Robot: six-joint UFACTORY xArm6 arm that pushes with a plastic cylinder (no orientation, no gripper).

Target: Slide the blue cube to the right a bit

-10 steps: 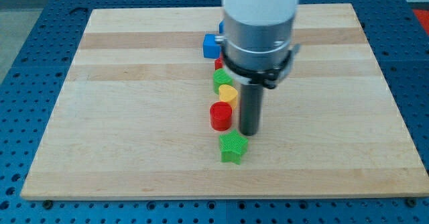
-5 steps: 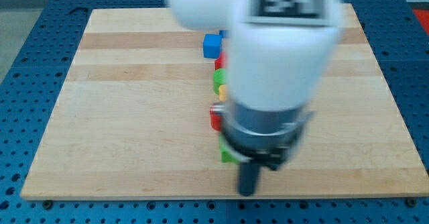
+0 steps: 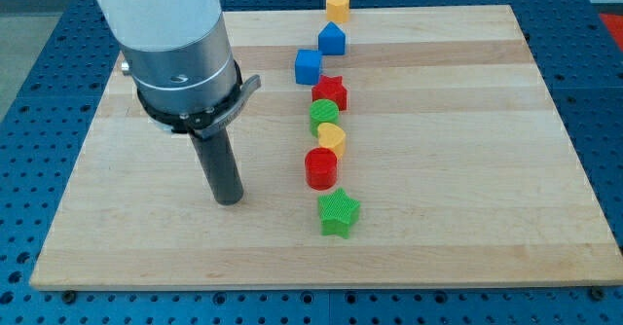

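Note:
The blue cube (image 3: 308,67) sits on the wooden board (image 3: 467,150) near the view's top centre, just left of a column of blocks. My tip (image 3: 229,200) rests on the board at the view's lower left of centre. It is well below and to the left of the blue cube and touches no block. The nearest block is the red cylinder (image 3: 320,168), to the tip's right.
A column of blocks runs down the middle: a yellow block (image 3: 337,5) at the top edge, a blue pointed block (image 3: 333,39), a red star (image 3: 330,92), a green cylinder (image 3: 324,115), a yellow block (image 3: 332,138), the red cylinder, and a green star (image 3: 339,213).
The arm has swung from the board's centre, down to the bottom edge, then to the left. The tip now stands left of the column. The blocks have not moved.

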